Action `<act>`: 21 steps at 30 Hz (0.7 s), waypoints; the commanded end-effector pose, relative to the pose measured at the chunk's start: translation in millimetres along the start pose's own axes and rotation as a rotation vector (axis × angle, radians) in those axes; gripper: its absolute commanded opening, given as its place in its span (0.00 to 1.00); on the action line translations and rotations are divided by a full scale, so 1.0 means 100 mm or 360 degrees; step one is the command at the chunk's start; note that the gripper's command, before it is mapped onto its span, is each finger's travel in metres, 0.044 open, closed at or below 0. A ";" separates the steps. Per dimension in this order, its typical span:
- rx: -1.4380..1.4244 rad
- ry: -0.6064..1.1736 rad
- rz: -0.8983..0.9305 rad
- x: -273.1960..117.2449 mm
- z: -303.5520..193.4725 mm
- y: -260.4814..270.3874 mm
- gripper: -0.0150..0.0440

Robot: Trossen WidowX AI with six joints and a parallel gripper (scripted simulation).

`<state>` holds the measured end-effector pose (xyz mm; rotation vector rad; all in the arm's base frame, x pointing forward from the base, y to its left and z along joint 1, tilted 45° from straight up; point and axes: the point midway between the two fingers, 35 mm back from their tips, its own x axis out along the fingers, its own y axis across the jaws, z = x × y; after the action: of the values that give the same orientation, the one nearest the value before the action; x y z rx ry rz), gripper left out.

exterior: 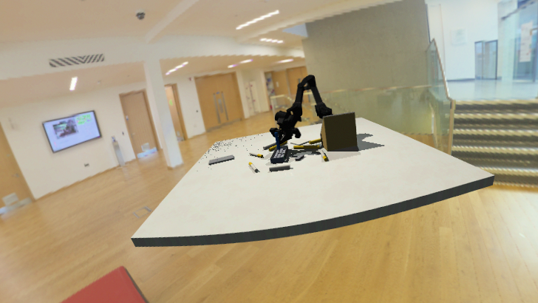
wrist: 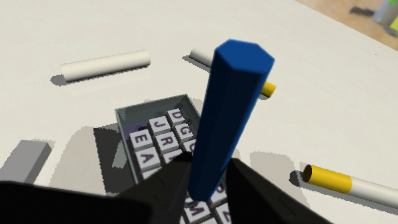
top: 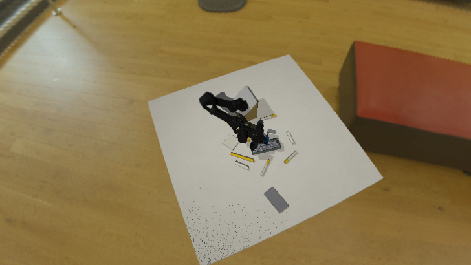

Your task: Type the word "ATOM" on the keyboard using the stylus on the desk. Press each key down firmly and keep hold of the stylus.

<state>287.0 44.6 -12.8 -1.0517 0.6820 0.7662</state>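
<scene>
My gripper (wrist: 207,170) is shut on the blue stylus (top: 267,139) (exterior: 277,140) (wrist: 227,110), which stands nearly upright between the fingers over the keyboard. The keyboard (top: 266,147) (exterior: 279,154) (wrist: 137,114) is a dark tray with white lettered keys. In the wrist view E, A, J, R, D and G show at its far end, and M and Z show near the fingers. The stylus's lower tip is hidden, so I cannot tell whether it touches a key. The fingers and the stylus cover several keys in the middle.
White and yellow sticks (top: 265,167) (exterior: 253,167) (wrist: 327,179) lie around the keyboard. A small grey block (top: 271,130) (wrist: 25,159) lies beside it. A flat grey slab (top: 276,200) (exterior: 221,159) lies farther off. A large upright box (top: 251,112) (exterior: 339,131) stands near the arm.
</scene>
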 end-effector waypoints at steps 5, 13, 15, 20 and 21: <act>0.0001 0.0000 0.0009 -0.06 0.12 0.01 0.39; 0.0002 -0.0003 0.0008 -0.18 0.32 0.01 0.39; 0.0002 -0.0003 0.0008 -0.18 0.32 0.01 0.39; 0.0002 -0.0003 0.0008 -0.18 0.32 0.01 0.39; 0.0002 -0.0003 0.0008 -0.18 0.32 0.01 0.39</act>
<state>278.7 69.8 8.2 -1.0478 0.6934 0.7786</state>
